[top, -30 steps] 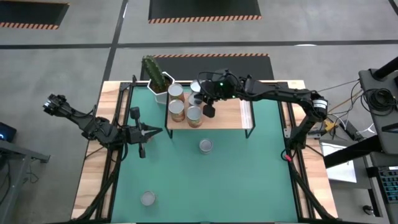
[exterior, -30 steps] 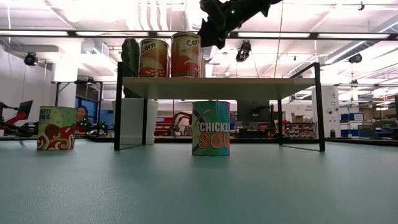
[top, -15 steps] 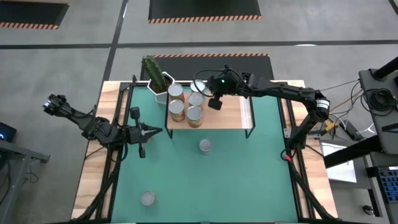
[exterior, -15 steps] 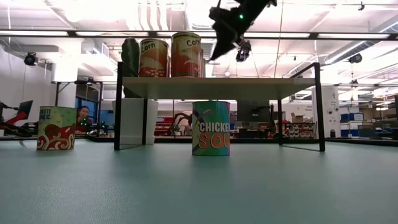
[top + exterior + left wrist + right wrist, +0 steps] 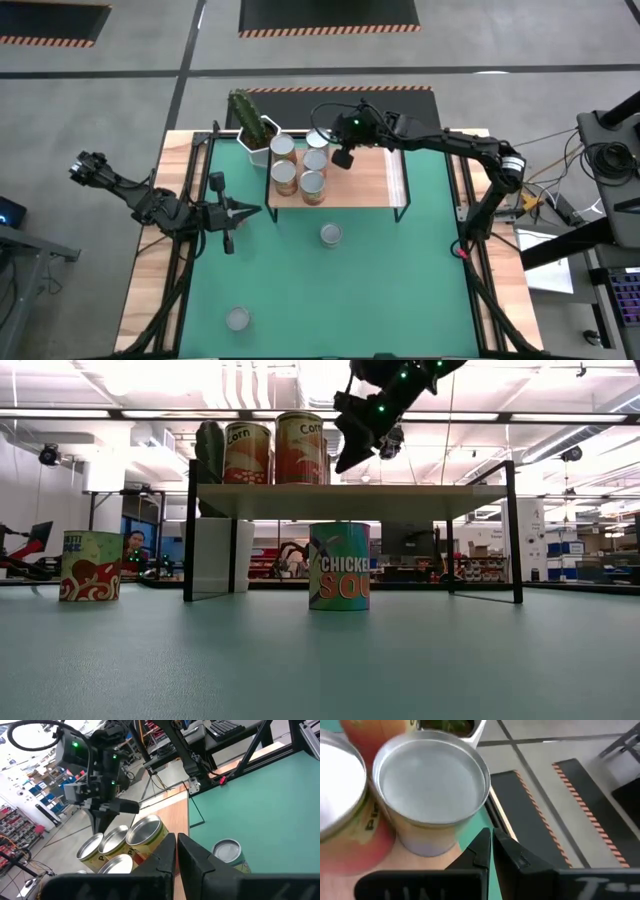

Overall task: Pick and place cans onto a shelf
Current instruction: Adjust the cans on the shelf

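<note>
Several cans [image 5: 300, 172] stand upright in a cluster on the left half of the light-wood shelf [image 5: 365, 185]. One can [image 5: 330, 234] stands on the green mat just in front of the shelf, and another [image 5: 237, 319] stands near the table's near left corner. My right gripper [image 5: 342, 160] is shut and hangs above the shelf, right of the cluster, its fingers slanting down. In its wrist view [image 5: 490, 842] the tips point at the foot of a silver can [image 5: 431, 780] and touch nothing. My left gripper [image 5: 255, 210] waits shut above the mat's left side.
A cactus in a white pot [image 5: 255, 135] stands at the shelf's far left corner. The shelf's right half is bare wood. Black frame rails [image 5: 185, 250] run along both sides of the mat. The low view shows the shelf's black legs [image 5: 512, 530].
My right gripper has moved over the shelf toward the table's far edge, staying right of the cans. Its fingers have tipped further downward and stayed shut. No can has moved.
</note>
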Robot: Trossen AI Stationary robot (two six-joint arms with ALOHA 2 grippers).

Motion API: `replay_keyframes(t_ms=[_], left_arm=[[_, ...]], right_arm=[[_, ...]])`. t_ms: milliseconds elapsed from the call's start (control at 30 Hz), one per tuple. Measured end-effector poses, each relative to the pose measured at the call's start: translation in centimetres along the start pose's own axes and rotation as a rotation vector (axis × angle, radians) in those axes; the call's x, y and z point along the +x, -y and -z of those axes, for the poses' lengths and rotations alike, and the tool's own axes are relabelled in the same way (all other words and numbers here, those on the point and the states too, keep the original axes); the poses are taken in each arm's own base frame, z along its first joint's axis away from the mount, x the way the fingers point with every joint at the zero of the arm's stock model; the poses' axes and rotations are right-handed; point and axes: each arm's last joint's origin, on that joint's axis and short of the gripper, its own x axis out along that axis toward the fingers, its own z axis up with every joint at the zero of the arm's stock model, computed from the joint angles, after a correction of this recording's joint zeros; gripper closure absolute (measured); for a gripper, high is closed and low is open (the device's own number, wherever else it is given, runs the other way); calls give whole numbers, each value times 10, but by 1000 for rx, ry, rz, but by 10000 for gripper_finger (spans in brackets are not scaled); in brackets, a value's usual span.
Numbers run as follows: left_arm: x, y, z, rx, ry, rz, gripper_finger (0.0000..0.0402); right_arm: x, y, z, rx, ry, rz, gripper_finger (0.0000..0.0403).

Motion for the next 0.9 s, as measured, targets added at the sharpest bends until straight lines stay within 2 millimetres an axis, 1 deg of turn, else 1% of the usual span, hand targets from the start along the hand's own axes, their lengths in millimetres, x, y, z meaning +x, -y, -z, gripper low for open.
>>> replay_keyframes(t_ms=[300, 467, 833, 900], left_arm=[[0, 0, 0, 0, 0, 0, 402], [0, 0, 0, 0, 0, 0, 402], [0, 0, 0, 0, 0, 0, 402], [0, 0, 0, 0, 0, 0, 402]], right_arm=[[2, -5, -4, 9, 49, -51, 394], [5, -6, -3, 8, 40, -54, 394], [5, -6, -3, 8, 44, -45, 394], [2, -6, -3, 10, 34, -47, 394]])
